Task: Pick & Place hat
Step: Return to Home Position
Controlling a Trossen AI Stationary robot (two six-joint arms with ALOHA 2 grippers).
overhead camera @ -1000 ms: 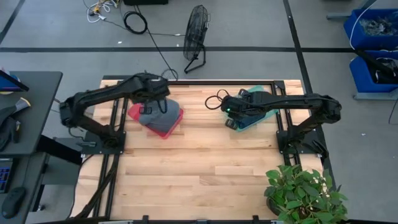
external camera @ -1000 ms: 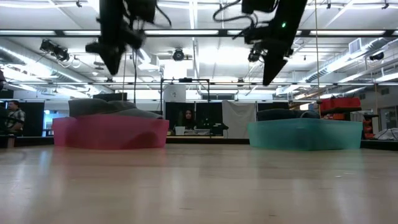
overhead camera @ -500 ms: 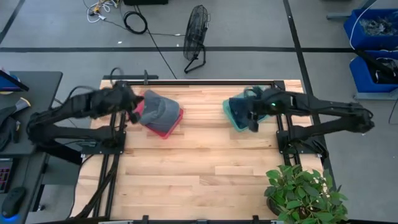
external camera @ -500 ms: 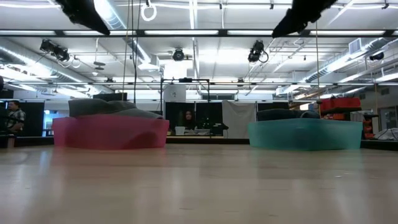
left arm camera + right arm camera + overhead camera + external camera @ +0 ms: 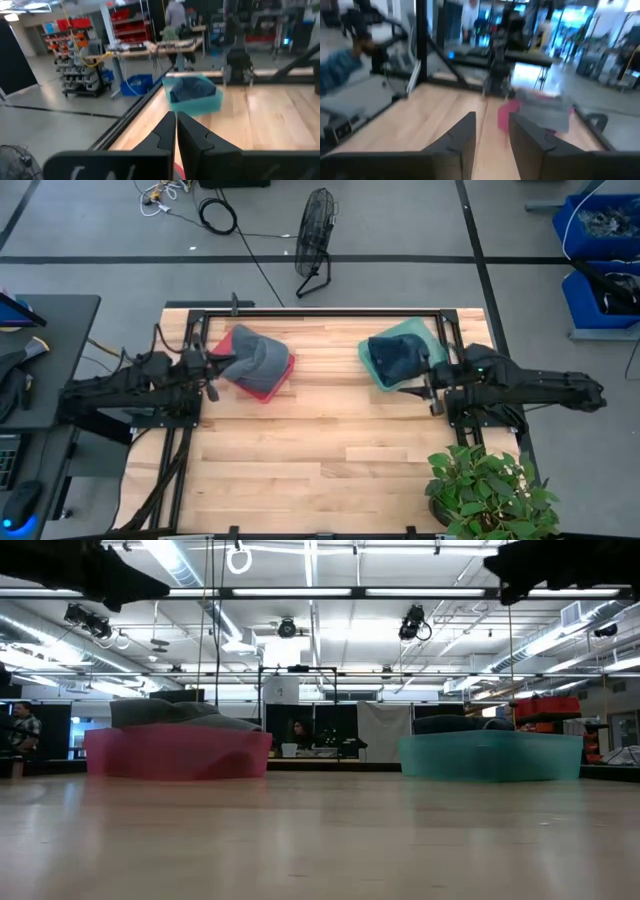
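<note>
A grey hat (image 5: pixel 258 356) lies in a red tray (image 5: pixel 278 383) on the table's far left. A dark blue hat (image 5: pixel 397 358) lies in a teal tray (image 5: pixel 417 332) on the far right. In the low view the red tray (image 5: pixel 178 753) and the teal tray (image 5: pixel 490 757) stand on the table, each with its hat showing above the rim. My left gripper (image 5: pixel 216 367) hovers shut (image 5: pixel 176 120) at the left edge, beside the red tray. My right gripper (image 5: pixel 432 388) hovers at the right edge near the teal tray, its fingers a little open (image 5: pixel 492 120). Neither touches anything.
A potted plant (image 5: pixel 488 490) stands at the table's near right corner. A black frame rail (image 5: pixel 320 311) runs along the far edge, with a floor fan (image 5: pixel 316 230) beyond it. The middle and near wooden boards (image 5: pixel 320 450) are bare.
Both arms have drawn back from above their trays. The left gripper swung toward the table's left edge and the right gripper toward the right edge. Both rose toward the top of the low view. The hats and trays have stayed where they were.
</note>
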